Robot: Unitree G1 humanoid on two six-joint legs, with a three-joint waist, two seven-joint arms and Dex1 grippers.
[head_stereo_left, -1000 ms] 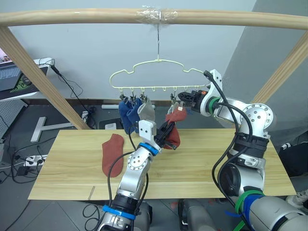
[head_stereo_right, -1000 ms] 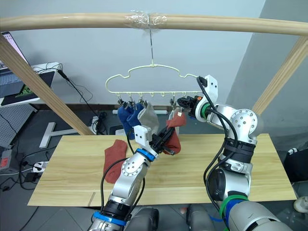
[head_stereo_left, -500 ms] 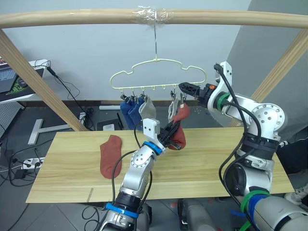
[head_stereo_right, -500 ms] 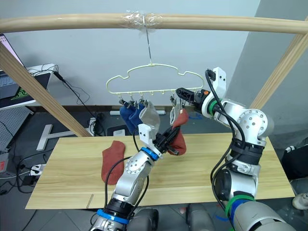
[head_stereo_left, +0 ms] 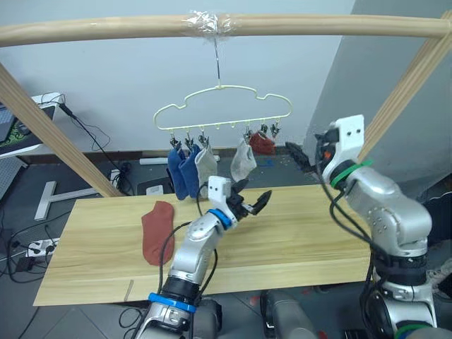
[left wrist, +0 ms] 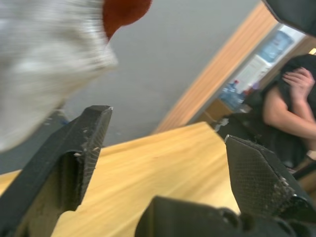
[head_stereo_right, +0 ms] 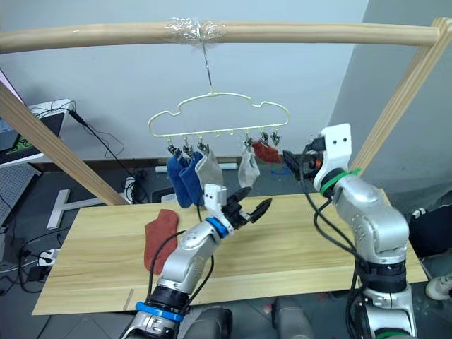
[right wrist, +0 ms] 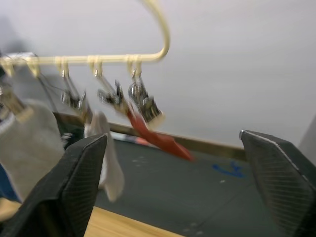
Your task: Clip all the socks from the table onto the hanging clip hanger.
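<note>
The pale-yellow clip hanger (head_stereo_left: 220, 106) hangs from the wooden pole. Clipped to it are two blue socks (head_stereo_left: 181, 171), two light grey socks (head_stereo_left: 207, 164) (head_stereo_left: 243, 160) and a rust-red sock (head_stereo_left: 263, 145), which is swung out to the right. A second rust-red sock (head_stereo_left: 157, 231) lies flat on the table (head_stereo_left: 304, 233) at the left. My left gripper (head_stereo_left: 253, 191) is open and empty above the table, below the grey socks. My right gripper (head_stereo_left: 299, 157) is open and empty just right of the red hanging sock (right wrist: 158, 136).
The round wooden pole frame (head_stereo_left: 106, 27) crosses overhead, with slanted legs at left (head_stereo_left: 49, 134) and right (head_stereo_left: 399, 88). A person (left wrist: 296, 98) sits beyond the table's end in the left wrist view. Cables and a power strip (head_stereo_left: 21, 247) lie on the floor at left.
My left gripper let go of the red sock, opened and dropped away from it. The sock now hangs from its clip. My right gripper drew back to the right of the hanger.
</note>
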